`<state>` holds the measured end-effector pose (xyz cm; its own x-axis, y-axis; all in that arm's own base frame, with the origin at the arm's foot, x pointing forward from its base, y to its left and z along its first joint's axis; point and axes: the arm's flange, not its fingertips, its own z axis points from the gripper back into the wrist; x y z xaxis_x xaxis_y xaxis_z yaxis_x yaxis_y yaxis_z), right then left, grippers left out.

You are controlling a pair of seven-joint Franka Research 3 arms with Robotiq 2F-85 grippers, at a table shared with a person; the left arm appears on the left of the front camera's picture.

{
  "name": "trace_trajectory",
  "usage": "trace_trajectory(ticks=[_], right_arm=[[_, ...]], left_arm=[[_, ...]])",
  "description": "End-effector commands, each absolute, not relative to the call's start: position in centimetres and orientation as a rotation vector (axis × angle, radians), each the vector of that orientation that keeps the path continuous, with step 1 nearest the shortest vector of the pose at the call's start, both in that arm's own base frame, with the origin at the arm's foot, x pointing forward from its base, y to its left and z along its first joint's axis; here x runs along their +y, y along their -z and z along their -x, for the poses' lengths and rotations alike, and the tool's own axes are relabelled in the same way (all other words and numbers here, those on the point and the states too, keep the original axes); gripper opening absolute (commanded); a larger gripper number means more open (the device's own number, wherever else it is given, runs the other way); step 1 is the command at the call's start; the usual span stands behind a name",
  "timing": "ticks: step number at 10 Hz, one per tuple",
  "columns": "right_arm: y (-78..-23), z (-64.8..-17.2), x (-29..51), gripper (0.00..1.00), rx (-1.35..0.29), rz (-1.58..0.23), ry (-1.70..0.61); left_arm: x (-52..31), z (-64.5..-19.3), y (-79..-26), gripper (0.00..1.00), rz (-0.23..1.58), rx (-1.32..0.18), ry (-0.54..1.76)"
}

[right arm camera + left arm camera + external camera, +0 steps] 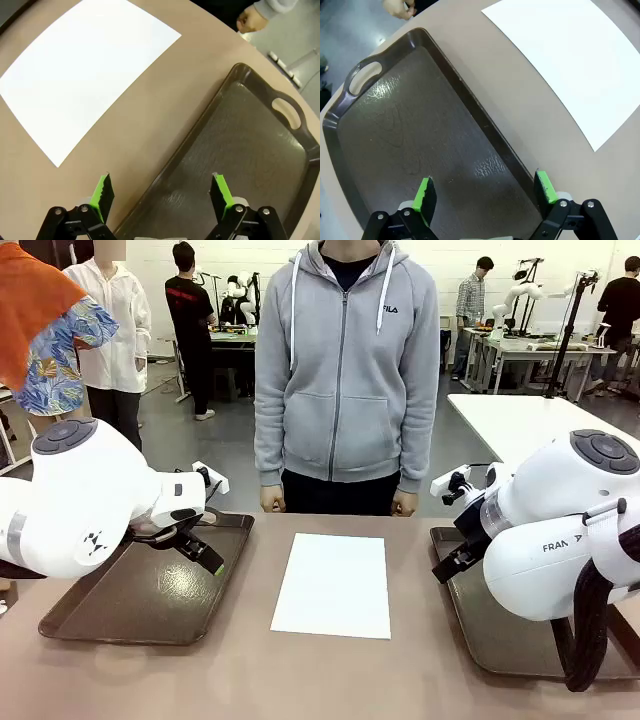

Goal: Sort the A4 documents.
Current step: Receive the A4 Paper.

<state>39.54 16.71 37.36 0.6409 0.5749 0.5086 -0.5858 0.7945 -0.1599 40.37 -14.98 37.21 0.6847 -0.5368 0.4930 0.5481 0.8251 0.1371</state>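
Observation:
A white A4 document (333, 584) lies flat in the middle of the brown table, between two dark brown trays; it also shows in the left wrist view (575, 60) and the right wrist view (82, 72). My left gripper (205, 552) hovers open over the left tray (120, 610), its green-padded fingers wide apart with nothing between them (487, 192). My right gripper (450, 565) hangs open above the inner edge of the right tray (500, 645), also holding nothing (162, 192).
A person in a grey hoodie (345, 370) stands at the far side of the table, hands (272, 502) hanging at the table's edge. Both trays (395, 130) (245, 150) are bare. Bare tabletop lies in front of the sheet.

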Motion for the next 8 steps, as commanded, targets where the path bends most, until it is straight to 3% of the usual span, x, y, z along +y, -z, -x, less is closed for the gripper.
trace_trajectory(ticks=[1, 8], right_arm=[[-37.36, -39.54, 16.71, 1.0, -0.573, -0.02, -0.662], [-37.36, -39.54, 16.71, 1.0, -0.573, -0.02, -0.662]], left_arm=[[-14.98, -40.34, -37.18, 1.0, 0.022, -0.545, 0.608], [-14.98, -40.34, -37.18, 1.0, 0.022, -0.545, 0.608]])
